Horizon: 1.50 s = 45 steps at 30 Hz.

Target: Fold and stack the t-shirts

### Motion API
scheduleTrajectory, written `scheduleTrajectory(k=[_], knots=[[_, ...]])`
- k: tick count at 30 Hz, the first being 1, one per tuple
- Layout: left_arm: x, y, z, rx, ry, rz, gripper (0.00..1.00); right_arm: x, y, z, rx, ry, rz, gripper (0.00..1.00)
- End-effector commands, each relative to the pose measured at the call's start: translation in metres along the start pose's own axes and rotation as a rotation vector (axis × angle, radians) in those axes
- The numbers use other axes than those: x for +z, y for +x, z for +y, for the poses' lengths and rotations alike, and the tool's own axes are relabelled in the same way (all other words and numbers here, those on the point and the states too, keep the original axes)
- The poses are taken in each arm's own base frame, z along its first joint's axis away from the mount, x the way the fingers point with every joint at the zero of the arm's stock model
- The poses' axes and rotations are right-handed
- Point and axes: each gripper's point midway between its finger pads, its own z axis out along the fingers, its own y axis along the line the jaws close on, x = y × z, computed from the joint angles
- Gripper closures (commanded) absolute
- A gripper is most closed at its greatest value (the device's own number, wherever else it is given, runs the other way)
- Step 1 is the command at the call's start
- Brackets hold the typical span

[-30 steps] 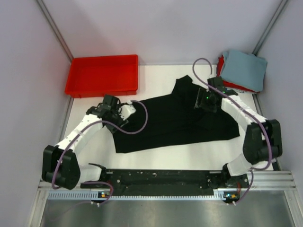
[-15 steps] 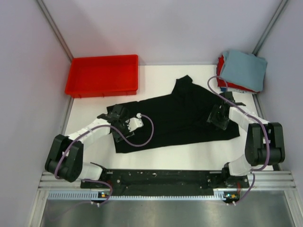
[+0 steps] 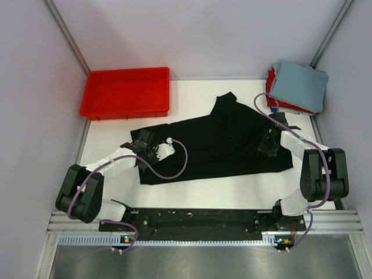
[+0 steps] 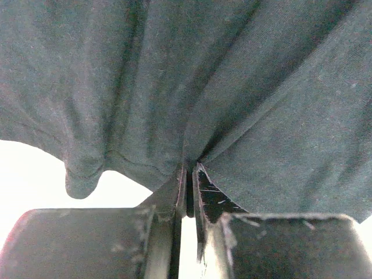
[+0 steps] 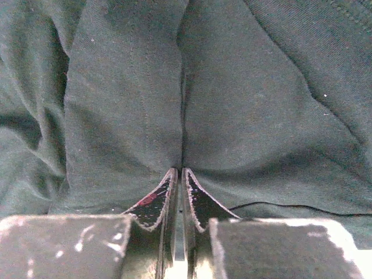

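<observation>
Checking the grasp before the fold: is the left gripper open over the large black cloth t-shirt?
No, the left gripper is shut, its fingers pressed together and pinching a fold of the large black cloth t-shirt.

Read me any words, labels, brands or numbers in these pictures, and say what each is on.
None can be read. The black t-shirt, red tray and folded shirts show no print or label; tiny coloured marks on the front rail are too small to read.
</observation>
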Motion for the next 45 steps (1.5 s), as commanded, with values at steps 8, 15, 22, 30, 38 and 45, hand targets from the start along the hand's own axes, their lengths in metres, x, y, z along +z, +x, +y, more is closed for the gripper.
scheduleTrajectory(k=[8, 15, 22, 30, 38, 45], knots=[[-0.022, -0.017, 0.009, -0.052, -0.010, -0.053, 1.00, -0.027, -0.019, 0.006, -0.088, 0.002, -0.109, 1.00], [-0.031, -0.020, 0.028, -0.142, -0.068, -0.049, 1.00, -0.042, -0.029, 0.029, -0.127, -0.064, -0.144, 1.00], [-0.028, -0.008, 0.039, -0.266, -0.065, -0.010, 1.00, -0.052, -0.063, 0.082, -0.164, -0.234, -0.226, 1.00], [-0.018, 0.017, 0.036, -0.404, -0.012, 0.043, 1.00, -0.040, -0.083, 0.141, -0.215, -0.344, -0.219, 1.00], [-0.015, 0.029, 0.033, -0.448, 0.001, 0.066, 1.00, -0.024, -0.103, 0.173, -0.210, -0.376, -0.229, 1.00], [-0.030, 0.033, 0.027, -0.461, 0.005, 0.072, 1.00, -0.021, -0.101, 0.199, -0.275, -0.401, -0.231, 1.00]])
